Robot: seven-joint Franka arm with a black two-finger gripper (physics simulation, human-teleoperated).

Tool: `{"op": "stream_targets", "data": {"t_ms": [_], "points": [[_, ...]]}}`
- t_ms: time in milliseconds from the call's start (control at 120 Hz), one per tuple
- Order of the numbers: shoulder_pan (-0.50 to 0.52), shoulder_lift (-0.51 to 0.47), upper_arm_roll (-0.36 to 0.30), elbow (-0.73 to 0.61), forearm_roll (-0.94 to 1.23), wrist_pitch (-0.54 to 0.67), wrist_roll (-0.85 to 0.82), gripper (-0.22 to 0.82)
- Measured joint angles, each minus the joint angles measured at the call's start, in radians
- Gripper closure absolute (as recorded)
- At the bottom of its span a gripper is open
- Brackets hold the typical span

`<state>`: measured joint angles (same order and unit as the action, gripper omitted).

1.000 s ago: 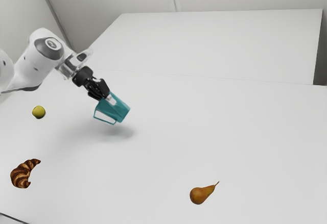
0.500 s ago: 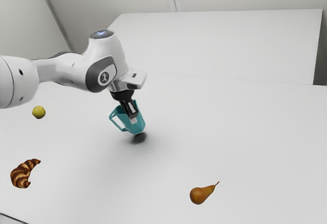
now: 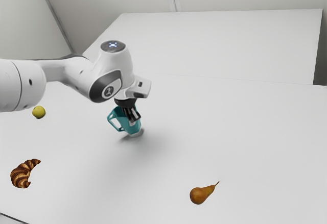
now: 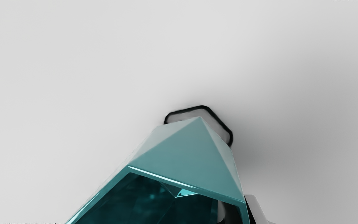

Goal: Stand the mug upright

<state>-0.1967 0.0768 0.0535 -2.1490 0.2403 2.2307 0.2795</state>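
The mug (image 3: 132, 128) is coloured teal, deepened almost to black inside, and its rim is edged with a pale glint. Above it, the gripper (image 3: 134, 120) is finished in black and the arm (image 3: 62, 76) in white, marked with dark grey. Toward the exterior view's left of the mug, yellow-green is seen on the fruit (image 3: 39, 112), and the brown croissant (image 3: 21, 175) is banded darker. Toward its right, the pear (image 3: 200, 195) is tinted orange-brown.
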Motion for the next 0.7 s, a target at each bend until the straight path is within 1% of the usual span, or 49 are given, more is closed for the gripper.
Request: {"op": "stream_targets", "data": {"t_ms": [567,633,700], "points": [[0.002,0.061,-0.001,0.009,0.005,0.016,-0.136,0.78],[0.002,0.066,-0.001,0.013,0.002,0.016,-0.144,0.74],[0.002,0.067,-0.001,0.014,-0.006,0.016,-0.149,0.64]]}}
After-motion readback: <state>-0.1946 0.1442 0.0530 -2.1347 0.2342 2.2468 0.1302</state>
